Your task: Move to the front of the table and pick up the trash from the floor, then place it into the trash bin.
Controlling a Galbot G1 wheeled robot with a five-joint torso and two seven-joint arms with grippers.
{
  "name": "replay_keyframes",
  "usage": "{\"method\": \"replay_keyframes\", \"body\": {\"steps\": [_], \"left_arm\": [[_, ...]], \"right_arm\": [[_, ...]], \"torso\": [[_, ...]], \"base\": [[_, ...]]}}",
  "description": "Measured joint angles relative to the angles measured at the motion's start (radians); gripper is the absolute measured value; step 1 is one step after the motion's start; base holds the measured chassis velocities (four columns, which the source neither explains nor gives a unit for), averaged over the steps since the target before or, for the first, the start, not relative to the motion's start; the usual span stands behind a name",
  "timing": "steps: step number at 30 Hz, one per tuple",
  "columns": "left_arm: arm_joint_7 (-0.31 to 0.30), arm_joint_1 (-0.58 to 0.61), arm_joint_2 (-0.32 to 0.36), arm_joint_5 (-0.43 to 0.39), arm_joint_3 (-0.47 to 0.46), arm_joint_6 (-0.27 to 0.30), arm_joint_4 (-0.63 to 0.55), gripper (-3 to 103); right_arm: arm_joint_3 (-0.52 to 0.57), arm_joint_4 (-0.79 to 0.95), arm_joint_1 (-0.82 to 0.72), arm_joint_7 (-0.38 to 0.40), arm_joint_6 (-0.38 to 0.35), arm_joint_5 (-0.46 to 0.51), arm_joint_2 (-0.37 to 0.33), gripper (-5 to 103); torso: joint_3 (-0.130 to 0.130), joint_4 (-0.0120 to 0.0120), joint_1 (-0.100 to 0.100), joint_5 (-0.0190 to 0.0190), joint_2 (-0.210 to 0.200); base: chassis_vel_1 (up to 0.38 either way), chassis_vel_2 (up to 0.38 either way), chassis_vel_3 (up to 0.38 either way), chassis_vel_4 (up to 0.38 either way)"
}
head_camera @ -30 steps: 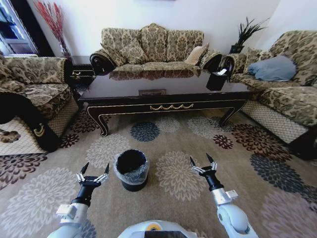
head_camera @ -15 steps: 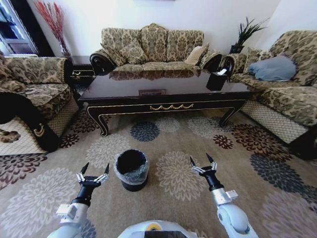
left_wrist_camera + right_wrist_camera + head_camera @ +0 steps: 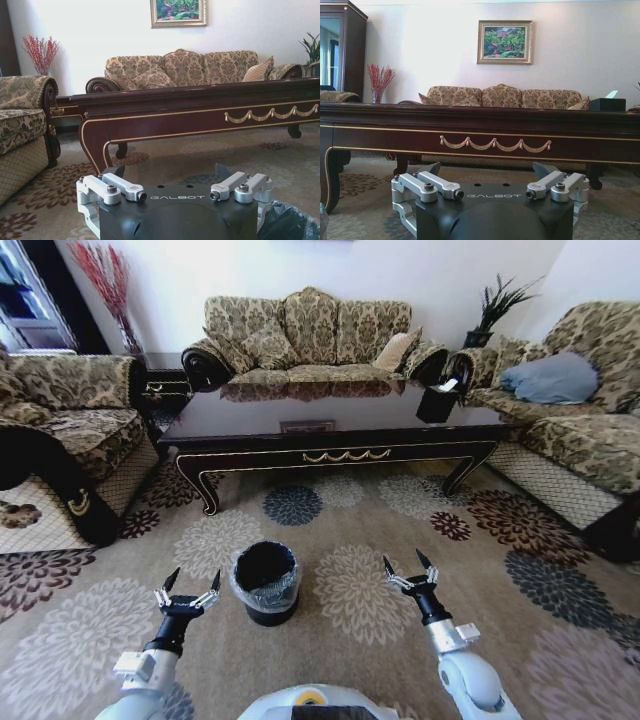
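The long dark table [image 3: 330, 418] with gold trim stands ahead of me on the patterned floor [image 3: 355, 590]. The small round black trash bin [image 3: 240, 585] with its plastic liner sits on the carpet between my arms, nearer the left one. My left gripper [image 3: 194, 576] hovers open just left of the bin, holding nothing. My right gripper [image 3: 404, 560] is open and bare to the bin's right. The trash is out of view. The left wrist view shows the table's corner leg [image 3: 95, 145] and the liner's edge [image 3: 290, 222]. The right wrist view faces the table's front apron [image 3: 470, 135].
Patterned sofas stand at the left [image 3: 60, 430], behind the table [image 3: 310, 335] and at the right [image 3: 580, 410]. A black tissue box [image 3: 437, 400] sits on the table's right end. A small dark side table [image 3: 165, 380] stands in the back left corner.
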Motion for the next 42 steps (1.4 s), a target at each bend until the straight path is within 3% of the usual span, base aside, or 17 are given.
{"method": "replay_keyframes", "body": {"steps": [42], "left_arm": [[0.0, 0.0, 0.0, 0.0, 0.0, 0.0, 0.0, 100]], "right_arm": [[0.0, 0.0, 0.0, 0.0, 0.0, 0.0, 0.0, 100]], "torso": [[0.0, 0.0, 0.0, 0.0, 0.0]], "base": [[0.085, -0.083, -0.088, 0.089]]}}
